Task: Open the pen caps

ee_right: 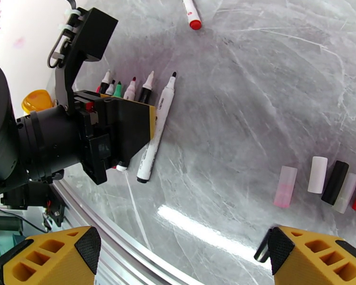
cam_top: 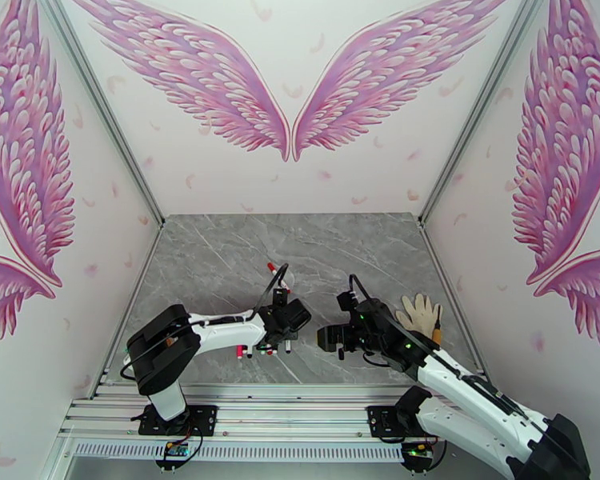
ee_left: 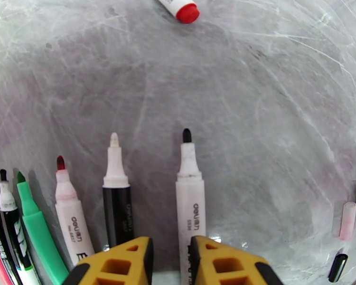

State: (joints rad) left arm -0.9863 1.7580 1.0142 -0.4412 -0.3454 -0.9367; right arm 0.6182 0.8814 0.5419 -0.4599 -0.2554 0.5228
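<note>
- The row of pens [ee_left: 69,219] lies on the grey surface [ee_left: 254,115]. Its left end is cut off in the left wrist view, and a red bit there is too squashed to name.
- In the right wrist view, the left arm's black body covers the back ends of most pens in the row.
- From the top camera the pens are only tiny specks.
- I count six bare tips in the row. Going from the right end they are black, white, red and green, then two more that are hard to make out.
- One lone pen [ee_left: 187,13] lies on the far side of the row with a red cap on. Only its back end shows in the left wrist view.
- The pen caps [ee_right: 317,174] lie well to the right of the row. Five sit side by side: pink, white, black, pale and red. The red one is cut off by the picture edge.
- A lone black cap [ee_right: 261,250] also lies right of the row, partly hidden by a finger of the right claw.
- The left claw [ee_left: 171,245] sits low over the right end of the row. Its yellow fingers are a little apart, with a thin gap between them. The white pen with a black tip [ee_left: 190,186] runs under one finger, but the claw is not pinching it.
- The right claw [ee_right: 180,245] hangs to the right of the row. Its fingers are spread wide and hold nothing.
- A pale glove [cam_top: 420,314] lies right of the row.
</note>
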